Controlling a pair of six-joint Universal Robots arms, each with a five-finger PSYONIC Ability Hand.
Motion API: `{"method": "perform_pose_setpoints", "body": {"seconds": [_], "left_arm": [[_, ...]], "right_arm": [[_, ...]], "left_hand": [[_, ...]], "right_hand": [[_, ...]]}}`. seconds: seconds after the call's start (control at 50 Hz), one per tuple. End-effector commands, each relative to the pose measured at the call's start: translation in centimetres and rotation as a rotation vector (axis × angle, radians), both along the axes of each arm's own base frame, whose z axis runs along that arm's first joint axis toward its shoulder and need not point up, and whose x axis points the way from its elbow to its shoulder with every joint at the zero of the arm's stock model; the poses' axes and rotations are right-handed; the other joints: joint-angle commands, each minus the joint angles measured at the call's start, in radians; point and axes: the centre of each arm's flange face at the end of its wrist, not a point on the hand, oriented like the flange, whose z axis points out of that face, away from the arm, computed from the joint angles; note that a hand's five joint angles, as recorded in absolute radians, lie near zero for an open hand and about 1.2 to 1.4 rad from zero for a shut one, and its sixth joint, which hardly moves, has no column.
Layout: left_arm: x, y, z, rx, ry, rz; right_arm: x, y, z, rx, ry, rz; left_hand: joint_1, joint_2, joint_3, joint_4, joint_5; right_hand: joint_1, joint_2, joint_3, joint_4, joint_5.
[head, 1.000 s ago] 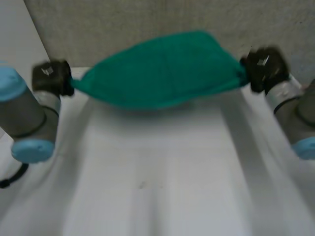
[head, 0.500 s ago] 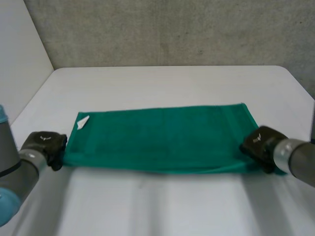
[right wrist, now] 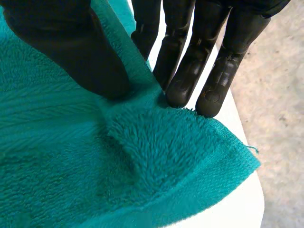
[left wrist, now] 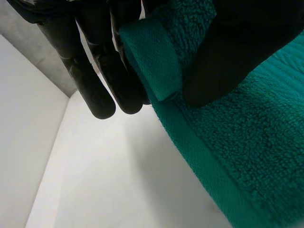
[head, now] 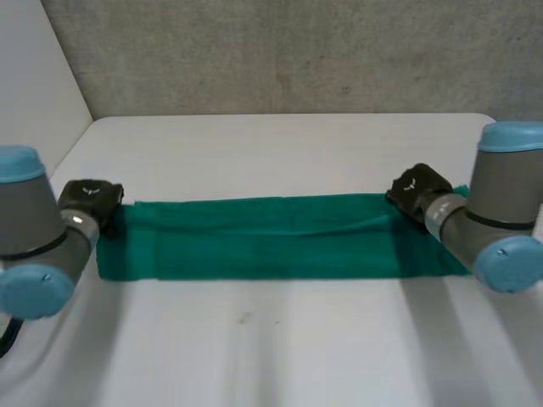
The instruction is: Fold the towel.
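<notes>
Note that the towel (head: 271,237) lies flat on the tabletop (head: 280,339) as a narrow strip, with its long axis running from side to side between the two arms. The left hand (head: 89,199) is at the strip's left end, at the far corner. The right hand (head: 413,191) is near the right end, on the far edge. The left hand is nearer its own end than the right hand is, and the cloth extends inward from each towards the other.

Check the grasp in the wrist views. The left hand's fingers (left wrist: 99,85) and thumb pinch a rolled hem between them. The right hand's fingers (right wrist: 185,71) sit behind the corner while its thumb presses the pile from the front, so that corner is also pinched.

Compared with half a second ago, the strip is about half as deep. The hands were then at the near edge and are now at the far edge. One second ago the towel hung in the air between them. Expect the next fold to run along the long axis, end to end.
</notes>
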Motion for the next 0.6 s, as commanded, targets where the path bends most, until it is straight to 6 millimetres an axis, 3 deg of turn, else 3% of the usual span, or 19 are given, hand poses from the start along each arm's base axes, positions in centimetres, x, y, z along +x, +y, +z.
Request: {"method": "perform_pose_setpoints", "body": {"seconds": [0.02, 0.24, 0.26, 0.28, 0.32, 0.5, 0.6], "left_arm": [[-1.7, -4.5, -2.6, -0.022, 0.024, 0.050], [-2.6, -5.7, -5.0, -0.013, 0.014, 0.026], [-2.6, -5.7, -5.0, -0.018, 0.015, 0.024], [-2.7, -5.8, -5.1, -0.029, 0.015, 0.018], [-2.8, -5.9, -5.1, -0.044, 0.013, 0.014], [-3.5, -5.9, -4.6, -0.096, -0.007, -0.015], [-4.1, -5.6, -4.3, -0.105, -0.003, -0.031]], "right_arm": [[2.3, -5.0, -2.0, -0.121, -0.035, 0.024], [3.7, -7.9, -5.0, -0.159, -0.051, 0.035], [3.9, -8.0, -5.4, -0.158, -0.054, 0.037], [4.0, -8.0, -5.5, -0.160, -0.053, 0.036], [4.2, -8.0, -5.6, -0.160, -0.056, 0.038], [4.5, -7.6, -5.7, -0.107, -0.150, 0.016], [4.5, -7.8, -5.3, -0.082, -0.217, 0.029]], "left_hand": [[0.266, 0.198, 0.205, 0.201, 0.250], [0.266, 0.198, 0.205, 0.201, 0.250], [0.261, 0.193, 0.199, 0.195, 0.245], [-0.295, -0.362, -0.356, -0.360, -0.310], [-0.956, -1.024, -1.017, -1.021, -0.971], [-0.956, -1.024, -1.017, -1.021, -0.971], [-0.956, -1.024, -1.017, -1.021, -0.971]], "right_hand": [[0.432, 0.216, 0.209, 0.203, 0.223], [0.432, 0.216, 0.209, 0.203, 0.223], [0.218, 0.002, -0.005, -0.012, 0.009], [0.047, -0.168, -0.175, -0.182, -0.162], [-0.224, -0.439, -0.446, -0.453, -0.432], [-0.533, -0.748, -0.755, -0.762, -0.741], [-0.545, -0.760, -0.767, -0.774, -0.753]]}}
